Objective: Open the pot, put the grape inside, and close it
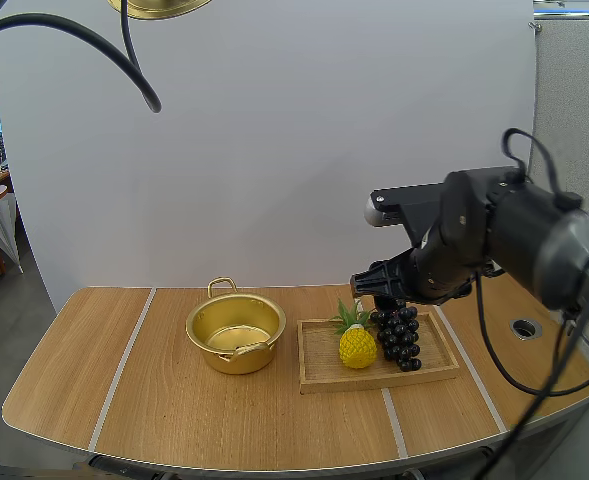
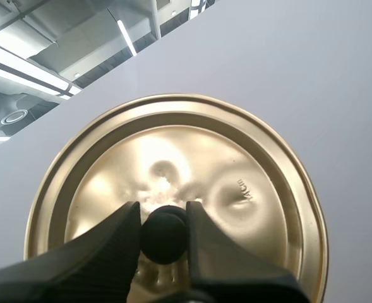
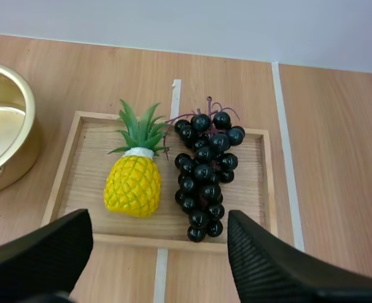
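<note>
The gold pot (image 1: 236,333) stands open on the table left of the wooden tray (image 1: 319,362). Its gold lid (image 1: 160,8) hangs high above the table, and my left gripper (image 2: 165,235) is shut on the lid's black knob (image 2: 163,235). A bunch of dark grapes (image 1: 400,337) lies on the right side of the tray, beside a yellow toy pineapple (image 1: 356,341). My right gripper (image 1: 386,293) hovers just above the grapes (image 3: 205,170), its fingers (image 3: 271,265) wide apart with nothing between them. The pot's rim (image 3: 2,129) shows beside the tray (image 3: 75,148).
A round hole (image 1: 525,327) sits in the table near the right edge. Pale seams cross the wooden tabletop (image 1: 124,390). The table's left half and front strip are bare wood.
</note>
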